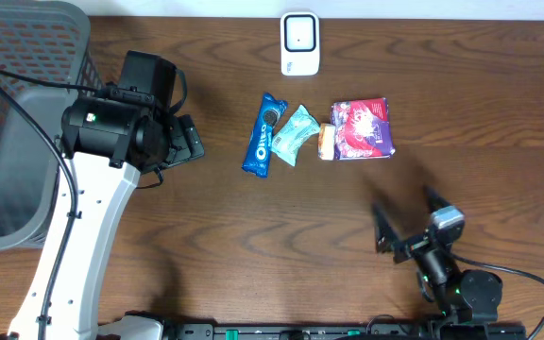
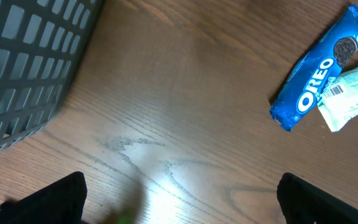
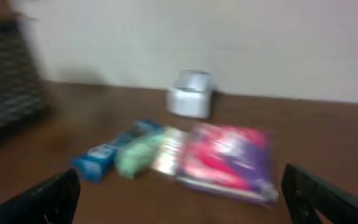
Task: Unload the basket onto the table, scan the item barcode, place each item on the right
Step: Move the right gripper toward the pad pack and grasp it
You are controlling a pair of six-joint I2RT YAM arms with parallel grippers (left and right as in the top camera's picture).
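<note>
Left tool (image 1: 195, 139) and right tool (image 1: 407, 215) both spread, empty.
Best bet: left tool drops square over the Oreo pack (image 1: 263, 134), pinching across its narrow width.

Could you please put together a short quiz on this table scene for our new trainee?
1. True or false: the left gripper is holding the Oreo pack.
2. Which item lies nearest the grey basket? A) the Oreo pack B) the green packet C) the red-and-purple packet
3. Fill in: the right gripper has its jaws ___.

Key: 1 false, it is open and holds nothing; 2 A; 3 open.
</note>
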